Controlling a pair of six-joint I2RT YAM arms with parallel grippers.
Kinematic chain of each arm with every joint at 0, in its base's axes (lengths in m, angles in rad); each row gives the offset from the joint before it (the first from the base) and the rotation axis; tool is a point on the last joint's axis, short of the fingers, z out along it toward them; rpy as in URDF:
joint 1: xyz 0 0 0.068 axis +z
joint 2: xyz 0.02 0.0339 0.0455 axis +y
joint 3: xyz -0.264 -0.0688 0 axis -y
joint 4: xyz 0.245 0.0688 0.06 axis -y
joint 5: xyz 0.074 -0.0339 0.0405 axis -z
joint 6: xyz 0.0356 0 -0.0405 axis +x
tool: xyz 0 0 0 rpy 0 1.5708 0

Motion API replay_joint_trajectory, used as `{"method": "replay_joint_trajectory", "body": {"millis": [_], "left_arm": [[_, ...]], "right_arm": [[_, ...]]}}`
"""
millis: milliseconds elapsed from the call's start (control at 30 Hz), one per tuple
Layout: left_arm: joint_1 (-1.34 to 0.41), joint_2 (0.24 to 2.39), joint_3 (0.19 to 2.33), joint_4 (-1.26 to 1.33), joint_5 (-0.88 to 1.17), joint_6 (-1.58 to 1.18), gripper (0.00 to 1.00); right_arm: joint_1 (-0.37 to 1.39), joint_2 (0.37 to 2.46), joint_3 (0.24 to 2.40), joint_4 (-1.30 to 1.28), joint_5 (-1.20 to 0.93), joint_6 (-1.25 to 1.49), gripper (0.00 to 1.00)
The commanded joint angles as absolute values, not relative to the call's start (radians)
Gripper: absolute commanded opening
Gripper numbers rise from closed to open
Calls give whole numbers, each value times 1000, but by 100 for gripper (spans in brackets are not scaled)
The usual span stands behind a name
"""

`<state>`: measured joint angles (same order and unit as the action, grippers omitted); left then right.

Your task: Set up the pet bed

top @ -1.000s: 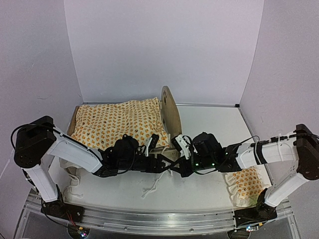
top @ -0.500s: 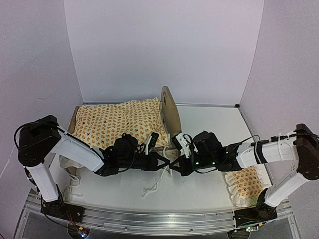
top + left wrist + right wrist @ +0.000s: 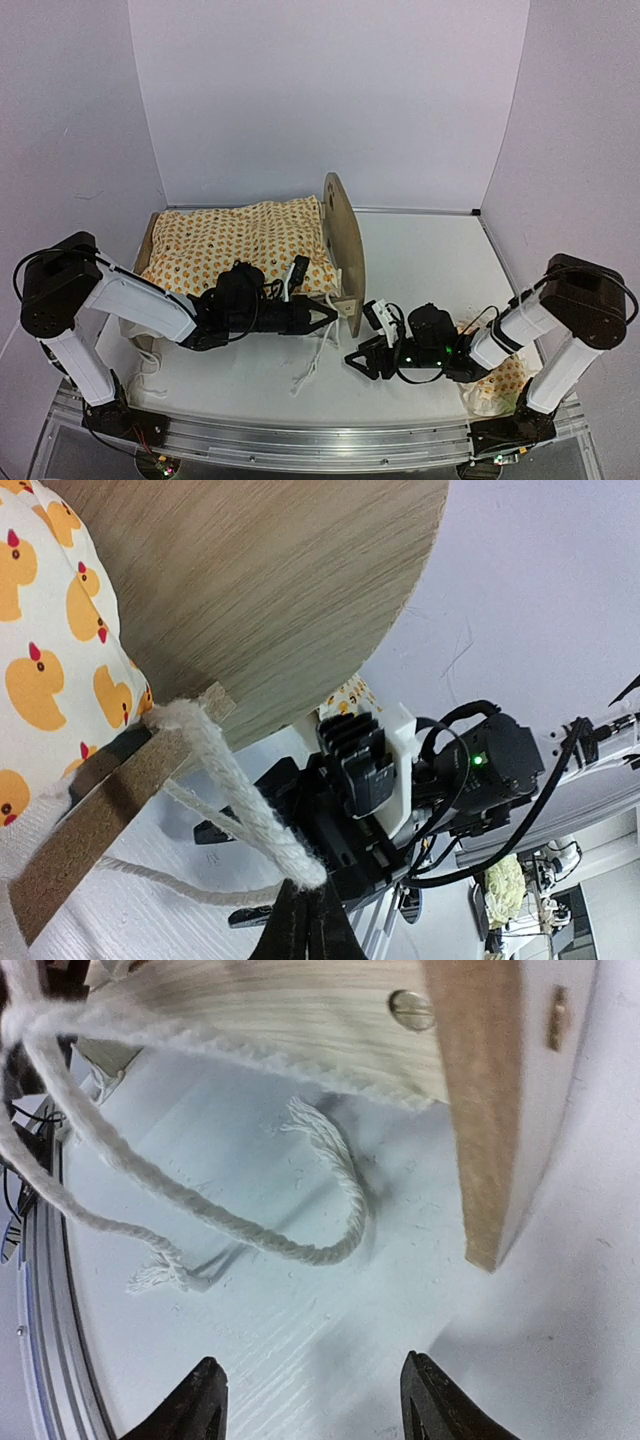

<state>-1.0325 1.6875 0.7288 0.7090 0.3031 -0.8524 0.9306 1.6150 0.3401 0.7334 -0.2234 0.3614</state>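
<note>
The left gripper [image 3: 303,922] has its fingers pressed together on a white cord [image 3: 262,820], which runs up from the tips to the corner of the pet bed [image 3: 343,250] just ahead of it. Directly in front of this gripper stands the bed's rounded wooden end board [image 3: 270,590], and to the gripper's left a quilt [image 3: 45,670] printed with yellow ducks bulges over the side rail [image 3: 95,825]. From above, the quilt covers the bed, so the mattress cannot be made out. The right gripper [image 3: 315,1400] sits low over the white table [image 3: 250,1330], its fingers [image 3: 205,1400] spread apart with nothing between them. It is near the left gripper [image 3: 328,314] and seems clear of it, though the overhead view is cluttered there. Ahead of the right gripper [image 3: 358,360] a loose length of the cord [image 3: 335,1185] curls on the table, with a frayed end off to its left, and the corner of the bed rises beyond. Behind it, beside the arm's base, lies a small pillow [image 3: 497,382] in matching fabric.
</note>
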Motion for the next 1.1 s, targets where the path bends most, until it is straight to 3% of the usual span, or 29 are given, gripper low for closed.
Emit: {"method": "replay_joint_trajectory", "body": {"millis": [0, 200, 333, 467, 567, 633, 733, 900, 1067], "left_arm": [[-1022, 1642, 735, 767, 322, -867, 0], [-1021, 1620, 730, 767, 327, -864, 0], [-1020, 1613, 724, 766, 331, -864, 0], [-1019, 1602, 714, 766, 329, -859, 0], [-1016, 1599, 704, 766, 325, -858, 0], [-1014, 1603, 699, 766, 322, -845, 0], [-1015, 1622, 674, 759, 300, -827, 0], [-1023, 1709, 684, 759, 294, -819, 0], [-1036, 1721, 696, 758, 252, -802, 0]], "right_arm": [[954, 1701, 371, 1047, -227, 244, 61], [970, 1811, 395, 1191, -88, 232, 61], [970, 1896, 451, 1242, -83, 240, 55], [971, 1929, 473, 1269, -96, 255, 33], [970, 1917, 447, 1290, -118, 298, 6], [971, 1860, 398, 1273, -127, 383, 0], [970, 1681, 332, 1085, -136, 534, 0], [967, 1412, 464, 386, -95, 544, 0], [965, 1353, 640, 73, -12, 424, 0]]}}
